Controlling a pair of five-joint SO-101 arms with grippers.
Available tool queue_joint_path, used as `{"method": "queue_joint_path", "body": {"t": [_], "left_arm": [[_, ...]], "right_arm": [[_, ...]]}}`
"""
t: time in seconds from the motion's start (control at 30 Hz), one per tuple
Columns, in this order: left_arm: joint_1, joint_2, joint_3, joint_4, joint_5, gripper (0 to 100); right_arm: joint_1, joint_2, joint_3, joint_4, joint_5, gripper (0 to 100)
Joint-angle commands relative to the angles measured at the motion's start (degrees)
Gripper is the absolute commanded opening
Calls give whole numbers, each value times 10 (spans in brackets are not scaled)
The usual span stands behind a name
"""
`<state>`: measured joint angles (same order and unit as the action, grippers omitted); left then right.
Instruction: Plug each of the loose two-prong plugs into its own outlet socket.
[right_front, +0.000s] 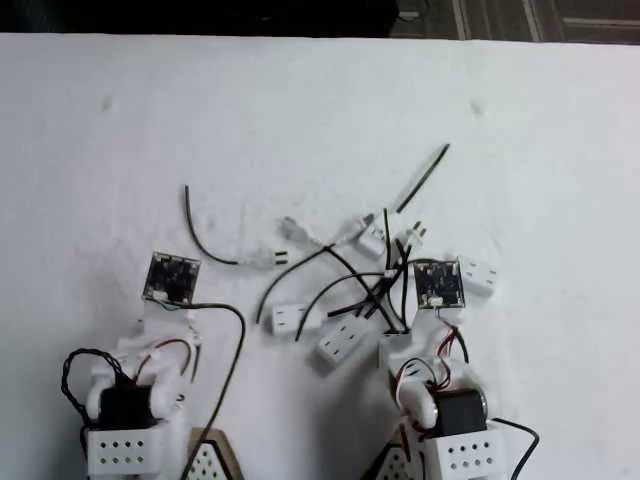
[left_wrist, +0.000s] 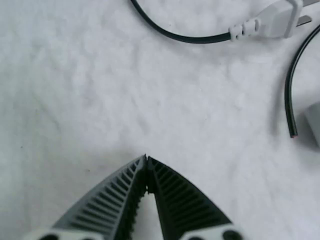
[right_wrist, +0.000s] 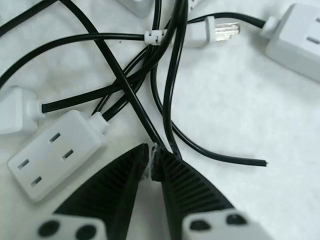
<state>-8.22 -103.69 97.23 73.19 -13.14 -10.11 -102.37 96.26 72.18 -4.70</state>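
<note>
cords (right_front: 350, 285) are lying tangled on the white table (right_front: 90, 150), near the middle of the high view. left gripper (left_wrist: 146, 160) is hanging clenched and empty over bare table, its tips pressing together. a loose white plug (left_wrist: 272, 22) is lying at about half past one from it, apart from any socket. right gripper (right_wrist: 152, 151) is sitting in the tangle with its fingers closed. a black cord (right_wrist: 111, 66) is running right into the tips, possibly nipped there, though that is hard to tell. a white outlet socket (right_wrist: 52, 152) is lying just beside it at nine o'clock, slots open. a second plug (right_wrist: 215, 31) is resting near twelve o'clock, prongs bare.
</note>
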Motion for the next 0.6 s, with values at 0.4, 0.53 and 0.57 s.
{"method": "queue_joint_path", "body": {"t": [0.4, 0.53, 0.57], "left_arm": [[0, -3, -2, 2, 0, 27], [-2, -3, -19, -8, -4, 27], [-4, -3, -27, -8, -4, 27]], "right_arm": [[-47, -4, 6, 3, 1, 18], [-48, -4, 6, 3, 1, 18], [-48, -4, 6, 3, 1, 18]]}}
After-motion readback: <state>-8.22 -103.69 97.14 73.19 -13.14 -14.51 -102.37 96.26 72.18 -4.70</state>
